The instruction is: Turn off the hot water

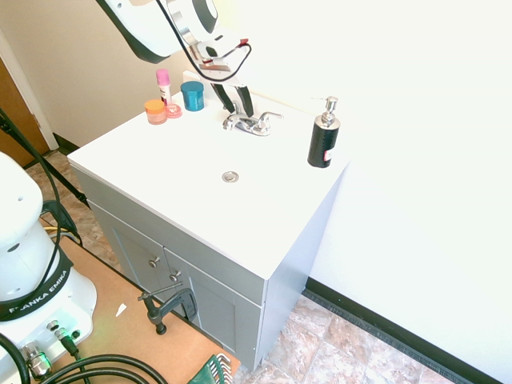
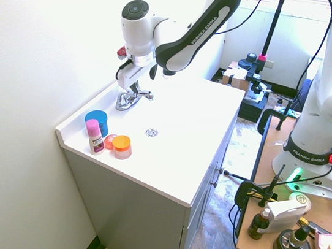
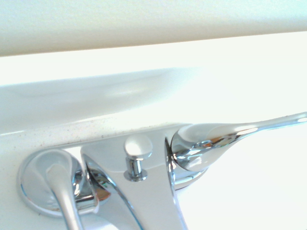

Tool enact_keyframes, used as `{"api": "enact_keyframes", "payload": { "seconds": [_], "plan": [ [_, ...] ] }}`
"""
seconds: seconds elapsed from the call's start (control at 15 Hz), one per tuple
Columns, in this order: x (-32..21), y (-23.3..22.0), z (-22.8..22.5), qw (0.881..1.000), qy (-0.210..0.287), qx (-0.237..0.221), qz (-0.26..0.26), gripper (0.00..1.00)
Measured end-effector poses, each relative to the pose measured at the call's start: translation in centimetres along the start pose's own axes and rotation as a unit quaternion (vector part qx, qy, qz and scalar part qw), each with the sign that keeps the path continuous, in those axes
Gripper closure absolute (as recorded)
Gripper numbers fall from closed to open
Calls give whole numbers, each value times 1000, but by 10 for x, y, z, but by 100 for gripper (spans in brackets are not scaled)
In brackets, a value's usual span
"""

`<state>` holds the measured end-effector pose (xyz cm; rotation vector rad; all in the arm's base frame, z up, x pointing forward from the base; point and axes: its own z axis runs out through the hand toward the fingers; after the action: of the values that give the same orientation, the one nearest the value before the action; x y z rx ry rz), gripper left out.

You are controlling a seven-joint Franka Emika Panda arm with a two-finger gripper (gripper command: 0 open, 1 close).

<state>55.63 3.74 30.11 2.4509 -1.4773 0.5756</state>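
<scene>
No hot water is visible running. The chrome two-handle faucet [image 1: 253, 123] stands at the back of the white vanity top [image 1: 184, 184]. Its left lever [image 1: 230, 122], the hot water control, points forward toward the basin drain. In the wrist view this hot lever [image 3: 55, 189] is close up at the left and the other lever [image 3: 230, 136] stretches out sideways. My gripper [image 1: 238, 109] hangs open just above the faucet, its dark fingers [image 1: 245, 101] pointing down over the left lever and spout base. I cannot tell whether they touch. From the other side the gripper [image 2: 126, 85] sits right over the faucet [image 2: 132, 97].
A black soap pump bottle [image 1: 324, 133] stands right of the faucet. A blue cup [image 1: 192, 95], a pink bottle [image 1: 164, 86] and an orange jar [image 1: 155, 111] cluster at the back left corner. The drain [image 1: 230, 176] lies mid-counter. The wall rises directly behind the faucet.
</scene>
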Motion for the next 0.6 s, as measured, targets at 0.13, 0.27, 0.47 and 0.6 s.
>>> {"api": "enact_keyframes", "payload": {
  "seconds": [0.13,0.27,0.47,0.6],
  "plan": [
    [-4,-2,-1,1000,-7,0,0,0],
    [-8,-4,-1,1000,-14,0,-1,0],
    [-12,-9,-2,1000,-24,5,4,0],
    [-15,-16,-3,1000,-25,9,2,0]
  ]
}}
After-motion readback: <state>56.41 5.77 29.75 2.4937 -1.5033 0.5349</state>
